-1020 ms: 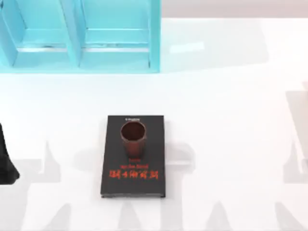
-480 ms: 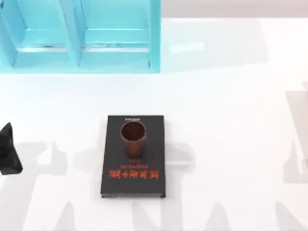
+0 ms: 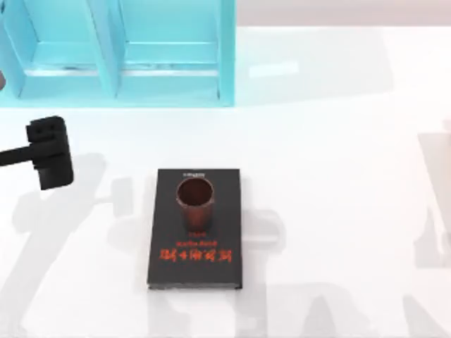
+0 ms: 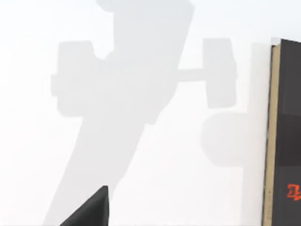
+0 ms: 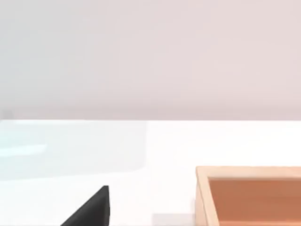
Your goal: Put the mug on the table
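A turquoise shelf unit (image 3: 116, 53) stands along the far left of the table (image 3: 338, 176), and a black book (image 3: 195, 229) with red lettering lies flat near the middle. From my right wrist camera I see a shallow wooden tray (image 5: 249, 195) sitting on the white surface. My left gripper (image 3: 49, 151) hangs above the table's left side, between the shelf unit and the book (well apart from both), its arm reaching in from the left edge; I cannot tell whether its fingers are apart or together. The mug (image 3: 194, 203) stands upright on the book's upper half: reddish-brown, cylindrical, dark inside, faintly ribbed, narrower than the book.
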Tool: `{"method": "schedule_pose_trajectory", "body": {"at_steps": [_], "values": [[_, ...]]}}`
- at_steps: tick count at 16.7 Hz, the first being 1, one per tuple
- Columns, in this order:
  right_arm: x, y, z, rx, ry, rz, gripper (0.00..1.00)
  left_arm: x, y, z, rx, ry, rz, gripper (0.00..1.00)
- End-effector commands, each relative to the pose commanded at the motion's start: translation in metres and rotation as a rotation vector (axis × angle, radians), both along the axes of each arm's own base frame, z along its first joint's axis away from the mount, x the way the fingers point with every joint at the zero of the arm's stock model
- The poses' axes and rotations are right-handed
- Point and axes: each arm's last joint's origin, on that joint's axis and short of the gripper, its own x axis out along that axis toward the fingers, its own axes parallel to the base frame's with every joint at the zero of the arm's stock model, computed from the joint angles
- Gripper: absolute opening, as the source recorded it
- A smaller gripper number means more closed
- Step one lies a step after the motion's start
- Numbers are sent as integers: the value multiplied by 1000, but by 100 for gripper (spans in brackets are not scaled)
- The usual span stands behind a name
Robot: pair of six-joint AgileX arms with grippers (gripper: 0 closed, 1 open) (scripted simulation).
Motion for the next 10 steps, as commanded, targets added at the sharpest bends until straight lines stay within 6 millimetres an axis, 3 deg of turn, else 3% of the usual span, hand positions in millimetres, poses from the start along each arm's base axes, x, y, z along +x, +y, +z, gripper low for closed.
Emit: {"method": "schedule_pose_trajectory", "body": {"at_steps": [5, 10], "values": [[0, 0, 0, 0, 0, 0, 100, 66, -58, 20, 43, 303, -27, 100], [0, 0, 0, 0, 0, 0, 100, 111, -129, 10, 105, 475, -71, 100]]}}
